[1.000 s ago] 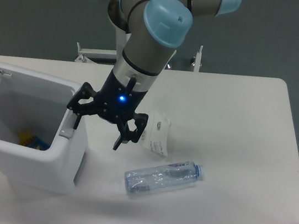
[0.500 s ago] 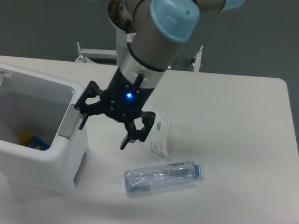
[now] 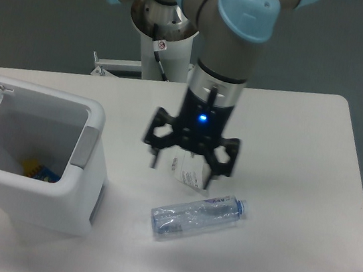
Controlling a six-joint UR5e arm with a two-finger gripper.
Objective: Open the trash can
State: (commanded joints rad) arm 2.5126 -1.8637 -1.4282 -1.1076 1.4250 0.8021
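End effector (image 3: pixel 188 167) spread, beside trash can (image 3: pixel 36 159).

my one fixed camera looks down from high in front, moderately near, across the worktop (image 3: pixel 291 124) toward the arm's base.

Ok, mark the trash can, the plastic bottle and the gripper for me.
trash can (image 3: pixel 85 193): fixed camera view, on its white front wall below the grey push-button.
plastic bottle (image 3: pixel 194 216): fixed camera view, on the middle of its clear body.
gripper (image 3: pixel 187 167): fixed camera view, midway between its open fingertips.
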